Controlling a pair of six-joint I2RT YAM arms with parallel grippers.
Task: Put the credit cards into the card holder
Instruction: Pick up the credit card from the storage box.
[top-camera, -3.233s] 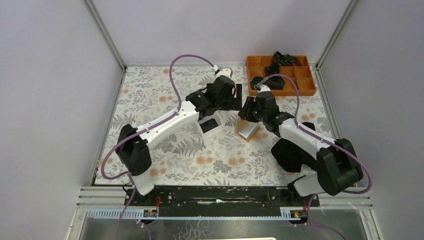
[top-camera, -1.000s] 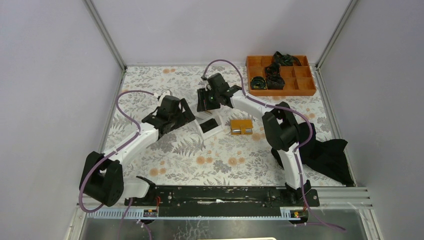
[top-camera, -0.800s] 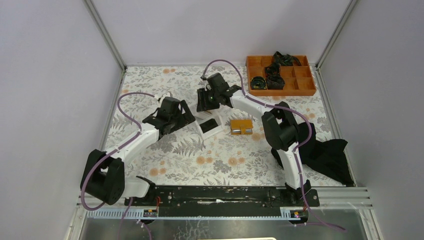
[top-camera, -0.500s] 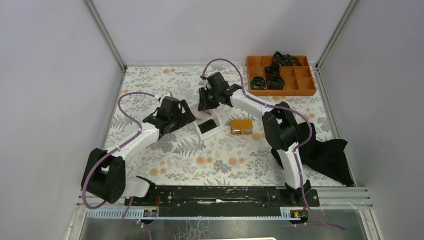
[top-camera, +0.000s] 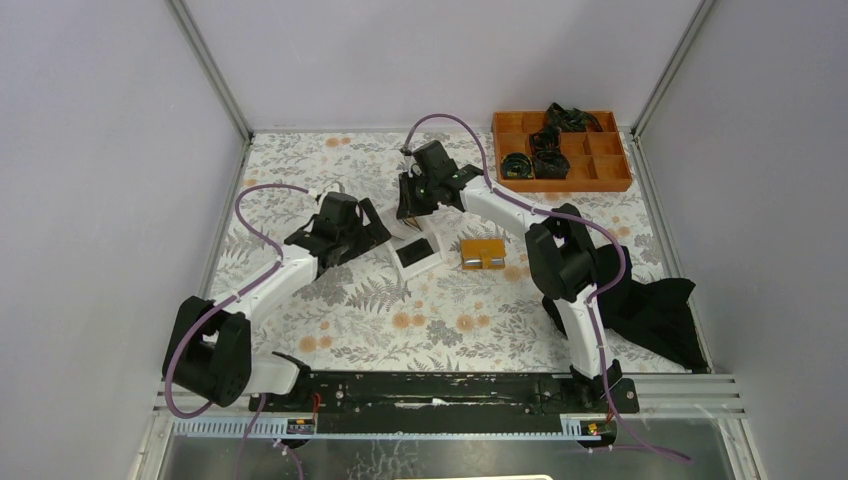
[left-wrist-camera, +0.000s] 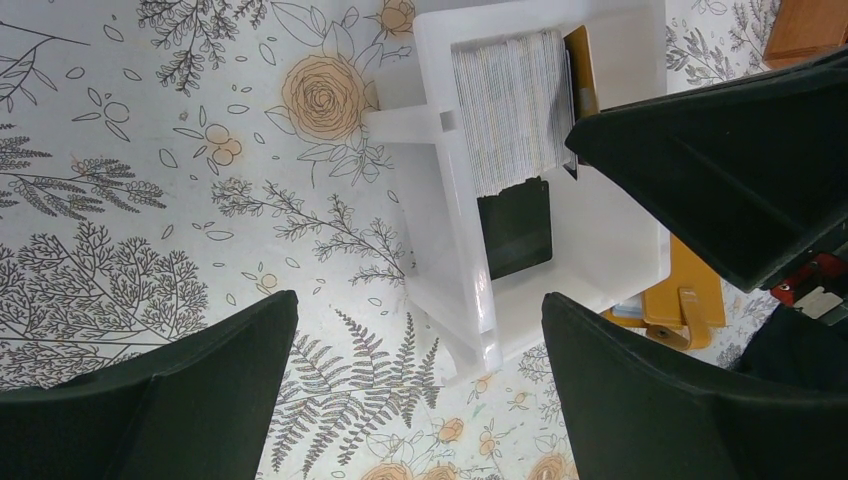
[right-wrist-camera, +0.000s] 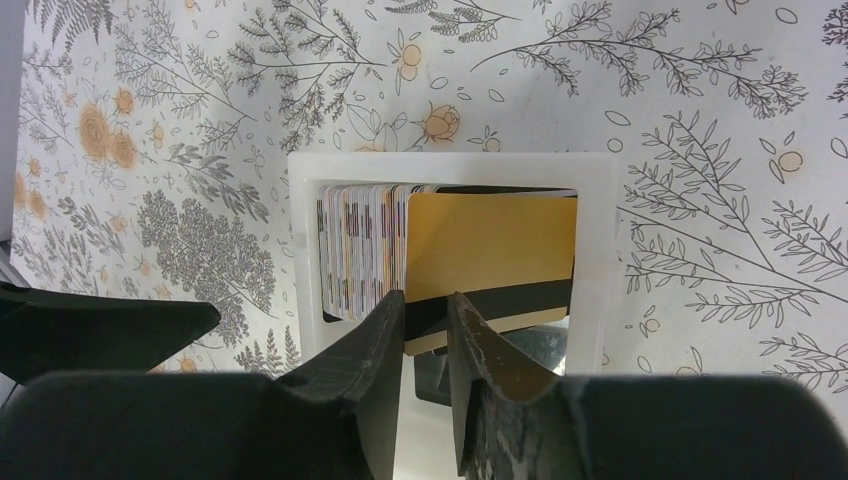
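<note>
A stack of credit cards (right-wrist-camera: 360, 240) stands on edge in a white box (right-wrist-camera: 595, 260), with a gold, black-striped card (right-wrist-camera: 490, 240) leaning at its end. My right gripper (right-wrist-camera: 428, 300) reaches into the box (top-camera: 415, 255) from above. Its jaws straddle the gold card's lower corner with a narrow gap between them. A black card (left-wrist-camera: 515, 228) lies flat in the box (left-wrist-camera: 440, 200). The orange-tan card holder (top-camera: 483, 253) lies just right of the box and shows in the left wrist view (left-wrist-camera: 690, 290). My left gripper (top-camera: 372, 233) hovers wide open left of the box, holding nothing (left-wrist-camera: 418, 310).
An orange compartment tray (top-camera: 610, 150) with black items sits at the back right. A black cloth (top-camera: 650, 305) lies at the right edge beside the right arm's base. The floral mat (top-camera: 330, 170) covers the table between side walls.
The right jaws have narrowed around the gold card in the box. The left gripper has stayed wide open beside the box, having earlier drawn back from it.
</note>
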